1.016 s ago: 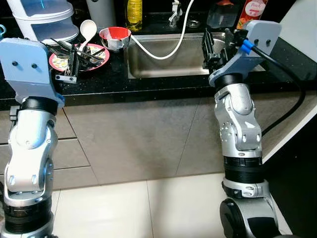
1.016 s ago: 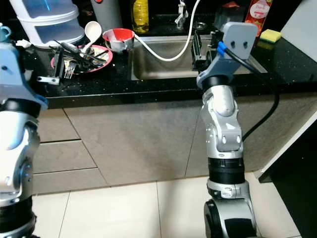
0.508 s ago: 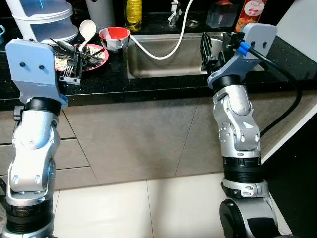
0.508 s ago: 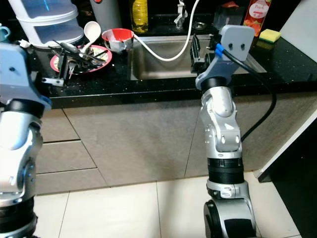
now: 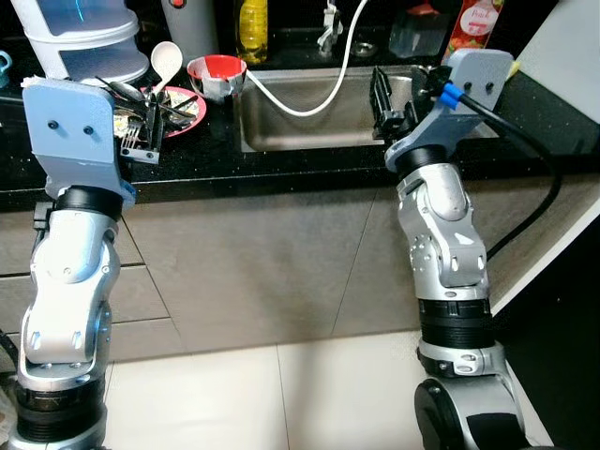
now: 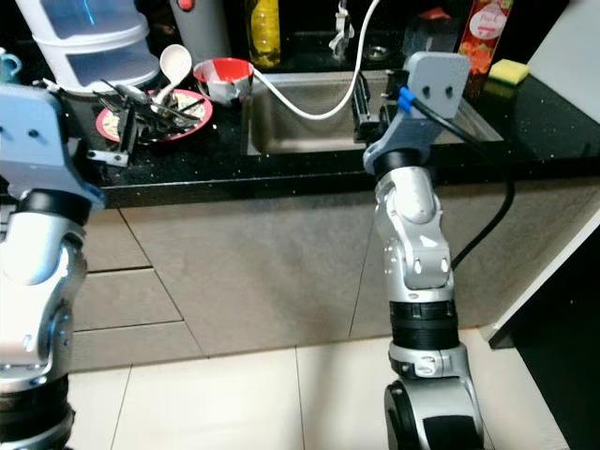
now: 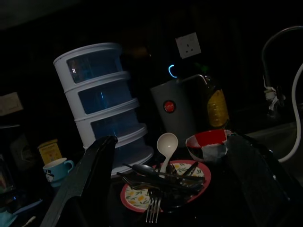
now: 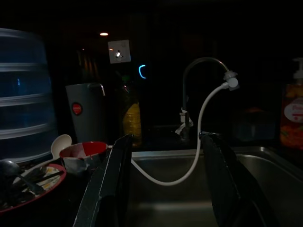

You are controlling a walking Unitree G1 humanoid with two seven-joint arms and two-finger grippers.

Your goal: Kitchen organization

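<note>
So the robot stands at a black counter (image 5: 309, 161) and nothing is picked up yet; it looks like the reaching step of tidying the kitchen. Far left sits a white stack of tubs (image 5: 80, 33). Next comes the left gripper (image 7: 165, 189), fingers spread wide and holding nothing, held well above the counter, short of a pink plate (image 5: 178, 108). The plate is piled with forks and spoons (image 6: 150, 105), and a white ladle (image 5: 165, 56) leans up behind it. Beside that is a red bowl (image 5: 217, 72), then a yellow bottle (image 5: 252, 26). In the middle is the sink (image 5: 309, 112), with a white hose (image 5: 328, 80) looping into it. The right gripper (image 8: 165, 184) is over the sink's right side, fingers apart and empty too. Far right are a red pump bottle and a yellow sponge (image 6: 511, 67). Next, I think the left gripper needs to drop lower and close on one fork or spoon. Since a second ago, both arms have slid a bit toward the middle, and the left one sits closer to the plate.
</note>
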